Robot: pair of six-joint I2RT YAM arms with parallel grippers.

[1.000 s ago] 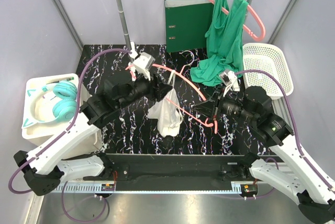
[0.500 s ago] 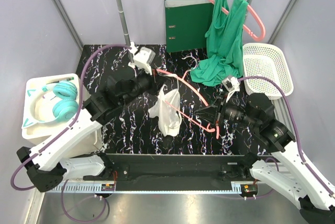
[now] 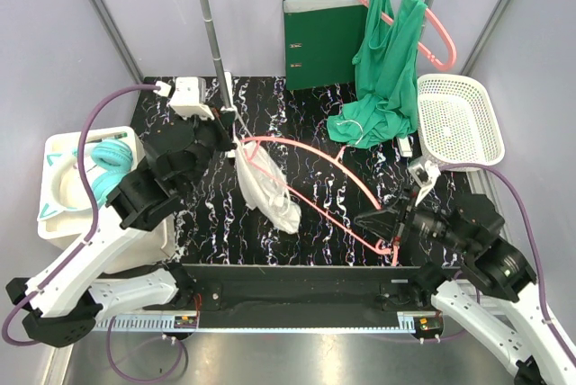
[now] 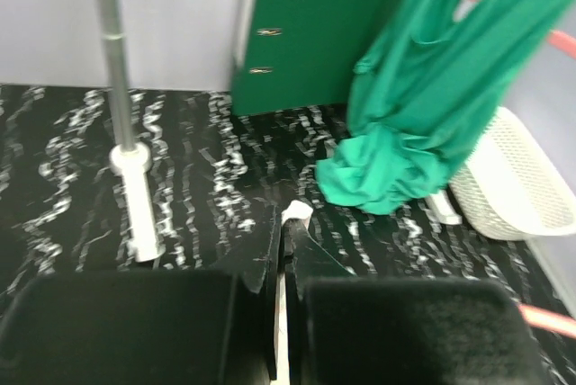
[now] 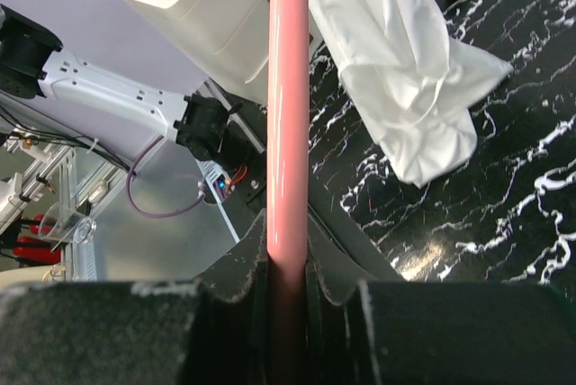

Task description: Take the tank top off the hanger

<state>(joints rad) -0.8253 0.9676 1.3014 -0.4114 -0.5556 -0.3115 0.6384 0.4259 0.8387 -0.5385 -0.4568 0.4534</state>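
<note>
A white tank top (image 3: 265,189) hangs bunched at the left end of a pink hanger (image 3: 324,156) above the black marble table. My left gripper (image 3: 235,137) is shut on the top's upper edge. In the left wrist view a strip of white cloth (image 4: 298,212) shows between the closed left gripper (image 4: 286,225) jaws. My right gripper (image 3: 390,234) is shut on the hanger's other end near the table's front right. The right wrist view has the pink bar (image 5: 288,88) running up from the right gripper (image 5: 288,268), with the white top (image 5: 387,70) beyond.
A green tank top (image 3: 385,61) on a second pink hanger (image 3: 432,21) hangs from the rack at the back right and pools on the table. A green binder (image 3: 322,39), a white basket (image 3: 461,120), the rack pole (image 3: 211,34) and teal headphones (image 3: 110,174) in a white box (image 3: 63,156) stand around.
My left gripper shut on the tank top and pulled it left and back. My right arm drew the hanger toward the front right, so the top slid to the hanger's left end.
</note>
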